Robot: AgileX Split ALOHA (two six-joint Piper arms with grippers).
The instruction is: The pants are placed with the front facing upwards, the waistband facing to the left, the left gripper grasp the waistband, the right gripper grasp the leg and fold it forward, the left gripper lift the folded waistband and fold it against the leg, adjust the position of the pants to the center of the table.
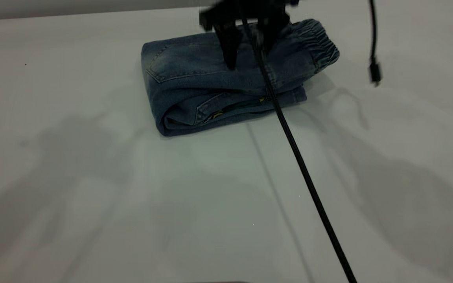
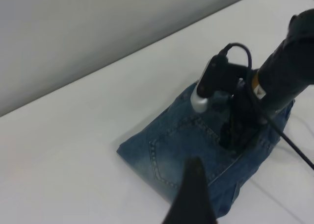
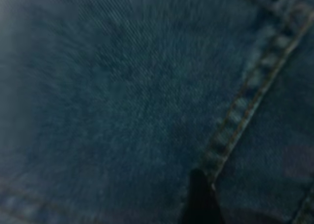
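The pants (image 1: 195, 78) lie folded into a thick blue denim bundle at the far middle of the table (image 1: 92, 188). The ruched waistband (image 1: 321, 43) sticks out at the bundle's right end. My right gripper (image 1: 248, 55) comes down from the far side and stands on top of the bundle, fingers apart and tips pressing into the denim. The left wrist view shows the right gripper (image 2: 234, 136) on the pants (image 2: 171, 150). Denim fills the right wrist view, with one fingertip (image 3: 196, 189) next to a stitched seam. My left gripper (image 2: 221, 204) hovers off the bundle's edge, holding nothing; only one of its fingers (image 2: 194, 194) shows.
A thick black cable (image 1: 305, 173) runs diagonally from the right gripper across the table toward the near edge. A second cable end (image 1: 375, 74) dangles above the table at the right. A pale wall (image 2: 98, 33) lies beyond the table's far edge.
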